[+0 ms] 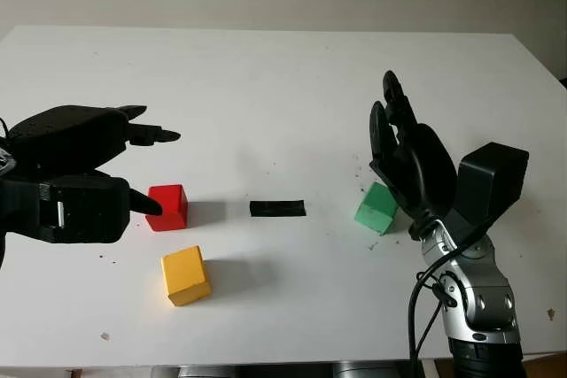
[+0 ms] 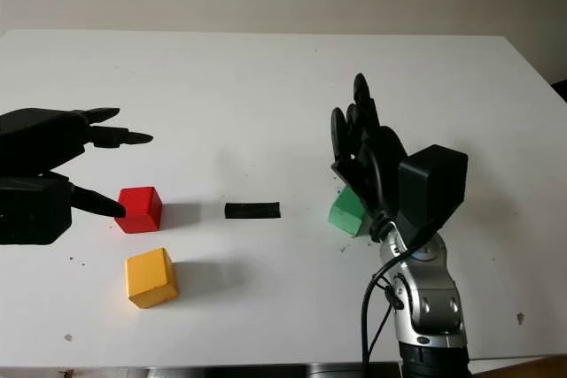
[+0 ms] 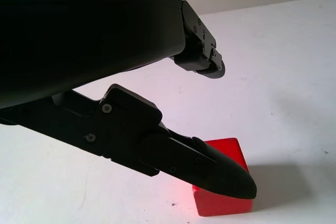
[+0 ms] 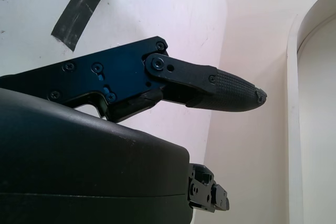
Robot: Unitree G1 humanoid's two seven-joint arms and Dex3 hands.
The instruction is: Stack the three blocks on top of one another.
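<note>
1. My landmark is the strip of black tape (image 1: pixel 277 208), a flat matt rectangle stuck on the white bench (image 1: pixel 266 86); I can read no writing or brand on any object
2. The red block (image 1: pixel 167 207) is a smooth, glossy cube standing on the bench to the left of the tape, well apart from it
3. The yellow block (image 1: pixel 186 275) is a matching plain cube, left of the tape and nearer to me, just beside the red block but not touching it
4. The green block (image 1: pixel 376 208) is a cube of the same kind on the right of the tape, partly hidden behind my right hand
5. My left hand (image 1: pixel 133 165), hard black plastic with screwed joints, is released and holds nothing; it is left of the tape, with one fingertip (image 3: pixel 231 179) well above the red block
6. My right hand (image 1: pixel 403 152) is released too, held level and pointing forward, right of the tape, well above the green block; its fingertip pad (image 4: pixel 236 95) is ribbed
</note>
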